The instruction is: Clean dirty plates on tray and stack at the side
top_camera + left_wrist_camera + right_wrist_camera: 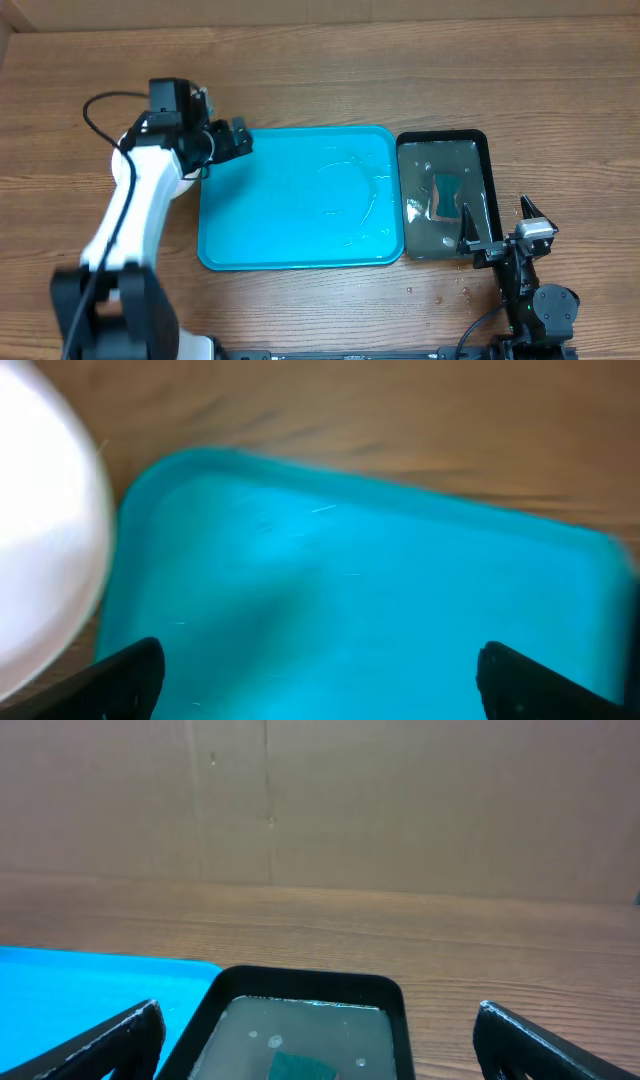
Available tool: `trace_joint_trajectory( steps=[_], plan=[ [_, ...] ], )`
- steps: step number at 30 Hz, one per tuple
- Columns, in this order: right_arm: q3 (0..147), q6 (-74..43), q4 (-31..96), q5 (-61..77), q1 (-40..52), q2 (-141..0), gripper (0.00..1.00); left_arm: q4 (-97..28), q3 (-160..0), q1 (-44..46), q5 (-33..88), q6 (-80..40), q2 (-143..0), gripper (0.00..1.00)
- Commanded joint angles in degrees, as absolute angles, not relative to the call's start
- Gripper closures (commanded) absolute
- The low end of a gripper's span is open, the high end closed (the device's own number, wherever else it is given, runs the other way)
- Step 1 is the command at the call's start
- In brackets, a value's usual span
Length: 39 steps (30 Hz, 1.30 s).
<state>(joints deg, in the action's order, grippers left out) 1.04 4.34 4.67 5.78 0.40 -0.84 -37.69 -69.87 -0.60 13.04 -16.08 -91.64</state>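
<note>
Left wrist view: a white plate (40,530) fills the left edge of the picture. It lies on the wooden table (420,420) just beside the left end of the turquoise tray (350,580). The picture is blurred, so I cannot tell whether the two touch or whether other plates lie under the white one.

From overhead the left arm covers that spot. The tray lies in the middle of the table with its long side across. Wet streaks (350,190) curve over its right half.

The left gripper (238,140) hangs at the tray's far left corner. Its fingers are spread wide, with nothing between them.

A smaller black tray (440,135) of water sits right against the turquoise tray's right end. A dark green piece (447,190) lies in the water. Small drops (440,295) dot the wood in front of it.

The right gripper (497,222) is over the near right corner of the black tray, fingers wide apart and empty. Its own camera looks across the water to a cardboard wall (400,800).
</note>
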Motion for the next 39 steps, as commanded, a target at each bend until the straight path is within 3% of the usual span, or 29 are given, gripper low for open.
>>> trace_joint_trajectory(
  steps=[1,12,17,25,31,39],
  plan=[
    [0.4,4.6,4.3,6.1,0.3,-0.3,0.00,-37.6,-70.5,3.5,12.9,-15.0,-80.2,0.00],
    [0.4,4.6,4.3,6.1,0.3,-0.3,0.00,-37.6,-65.3,5.9,12.9,-15.0,-52.4,0.00],
    [0.4,4.6,4.3,6.1,0.3,-0.3,0.00,-37.5,-54.5,5.9,5.0,-14.8,-38.5,0.00],
    [0.4,4.6,4.3,6.1,0.3,-0.3,0.00,-34.3,-33.1,1.9,4.5,-16.4,-13.7,0.00],
    [0.4,4.6,4.3,6.1,0.3,-0.3,0.00,-17.5,-22.1,-1.4,4.4,-17.4,-0.7,0.00],
    [0.4,4.6,4.3,6.1,0.3,-0.3,0.00,12.7,-11.1,-1.5,4.4,-17.4,-0.2,0.00]
  ],
)
